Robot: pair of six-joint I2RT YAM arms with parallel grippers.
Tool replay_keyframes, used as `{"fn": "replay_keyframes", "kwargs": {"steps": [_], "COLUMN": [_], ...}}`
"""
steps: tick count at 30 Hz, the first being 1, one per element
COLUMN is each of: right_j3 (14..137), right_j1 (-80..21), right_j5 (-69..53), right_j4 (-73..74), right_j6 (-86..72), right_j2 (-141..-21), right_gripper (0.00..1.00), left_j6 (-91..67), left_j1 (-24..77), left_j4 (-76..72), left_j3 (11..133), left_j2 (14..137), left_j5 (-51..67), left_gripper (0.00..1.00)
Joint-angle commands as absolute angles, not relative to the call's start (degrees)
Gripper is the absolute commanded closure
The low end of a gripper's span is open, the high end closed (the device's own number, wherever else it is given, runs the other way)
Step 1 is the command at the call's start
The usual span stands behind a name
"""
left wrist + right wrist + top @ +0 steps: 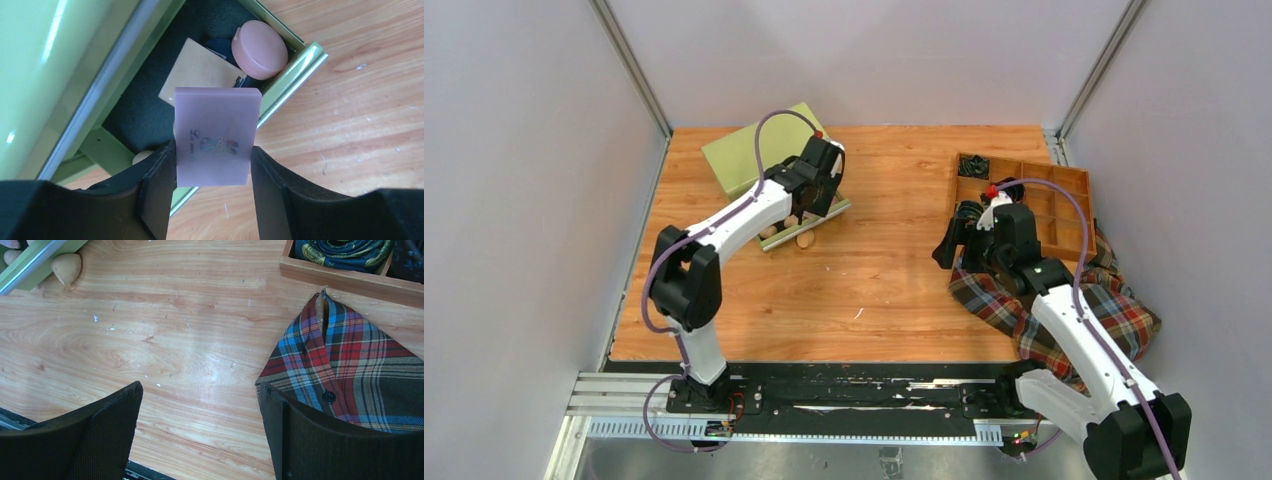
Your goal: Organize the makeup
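My left gripper (212,148) is shut on a pink square pad (216,132) and holds it over the near rim of a green box's open drawer. In the dark-lined drawer lie a pink round disc (259,49) and a tan square (202,72), with a navy compact (220,47) mostly hidden between them. A tan egg-shaped sponge (141,157) peeks out by the drawer, and one (66,267) lies on the table beside it. In the top view the left gripper (816,190) is over the drawer. My right gripper (200,387) is open and empty above bare wood.
A wooden divided organizer (1064,200) stands at the far right, with a black coiled band (973,167) in one compartment. A plaid cloth (1114,310) lies under and beside the right arm. The green box (744,150) stands with its drawer open at the back left.
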State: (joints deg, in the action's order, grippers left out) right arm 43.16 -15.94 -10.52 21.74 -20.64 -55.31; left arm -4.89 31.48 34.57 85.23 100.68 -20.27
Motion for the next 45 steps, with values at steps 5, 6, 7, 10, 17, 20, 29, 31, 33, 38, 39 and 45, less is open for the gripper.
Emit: {"fn": "replay_keyframes", "kwargs": {"steps": [5, 6, 7, 10, 17, 20, 29, 31, 33, 38, 39, 45], "right_j3": [42.6, 42.5, 42.5, 42.3, 41.0, 40.5, 41.4, 41.3, 41.1, 41.5, 41.6, 42.3], "right_j1": [-14.9, -15.0, -15.0, -14.9, -14.9, -14.9, -15.0, -15.0, -15.0, -14.9, -14.9, -15.0], "right_j5": [-10.0, -10.0, -10.1, -10.3, -11.0, -11.6, -14.2, -13.9, -13.3, -13.0, -13.0, -13.0], "right_j4": [23.5, 23.6, 23.6, 23.6, 22.6, 21.4, 20.6, 20.7, 20.8, 21.3, 21.5, 22.5], "right_j6": [-21.0, -21.0, -21.0, -21.4, -22.1, -22.4, -22.8, -22.6, -22.4, -22.2, -22.1, -21.5], "right_j2": [-53.2, -53.1, -53.2, -53.2, -53.3, -54.4, -57.0, -56.5, -56.0, -55.5, -55.5, -54.8], "right_gripper": [0.15, 0.15, 0.15, 0.15, 0.15, 0.15, 0.16, 0.16, 0.15, 0.15, 0.16, 0.15], "left_j6": [-5.1, -5.0, -5.0, -5.2, -5.2, -9.1, -29.3, -30.9, -32.3, -32.4, -32.2, -30.3], "left_j1": [28.9, 28.7, 28.6, 28.5, 34.6, 38.4, 41.4, 41.5, 41.5, 41.5, 41.4, 40.1], "left_j4": [31.0, 30.6, 30.8, 33.0, 31.5, 30.4, 21.3, 20.3, 19.6, 15.5, 14.8, 12.5], "left_j3": [90.1, 90.4, 91.1, 93.2, 83.7, 76.9, 60.8, 60.5, 60.5, 60.8, 61.0, 62.6], "left_j2": [107.4, 107.9, 108.8, 109.7, 97.1, 92.3, 92.0, 93.7, 95.6, 99.0, 99.7, 103.4], "left_j5": [-23.9, -24.7, -25.9, -24.4, -22.9, -24.2, -30.1, -33.7, -36.7, -40.0, -40.6, -42.8], "left_gripper": [0.41, 0.33, 0.22, 0.02, 0.0, 0.1, 0.48, 0.5, 0.55, 0.57, 0.57, 0.57]}}
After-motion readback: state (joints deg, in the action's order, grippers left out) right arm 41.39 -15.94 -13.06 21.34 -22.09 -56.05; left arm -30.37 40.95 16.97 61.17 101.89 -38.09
